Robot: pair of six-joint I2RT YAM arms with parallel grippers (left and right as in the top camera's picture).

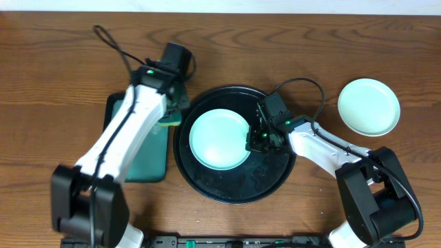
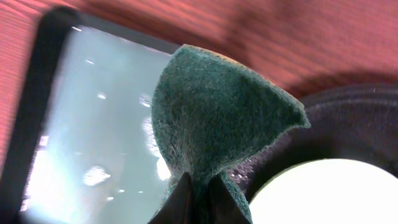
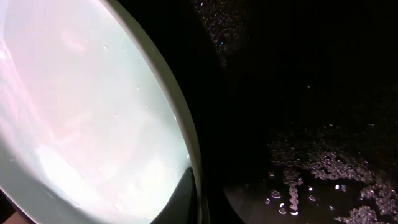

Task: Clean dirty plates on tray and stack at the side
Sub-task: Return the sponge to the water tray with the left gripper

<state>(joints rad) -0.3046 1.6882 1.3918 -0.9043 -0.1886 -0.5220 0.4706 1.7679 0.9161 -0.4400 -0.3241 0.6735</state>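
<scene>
A mint-green plate [image 1: 218, 138] lies in the large round black tray [image 1: 234, 187]. My right gripper [image 1: 253, 140] is shut on that plate's right rim; the right wrist view shows one finger on the plate [image 3: 93, 112] and the wet tray floor [image 3: 298, 124] beside it. My left gripper [image 1: 173, 110] is shut on a green sponge [image 2: 217, 118] at the tray's left edge, above the plate's upper left. Another mint-green plate [image 1: 368, 106] sits on the table at the right.
A rectangular dark tray [image 1: 148, 162] lies left of the round tray, under my left arm; it shows wet and glossy in the left wrist view [image 2: 93, 124]. A black cable [image 1: 114, 45] runs across the upper left of the table.
</scene>
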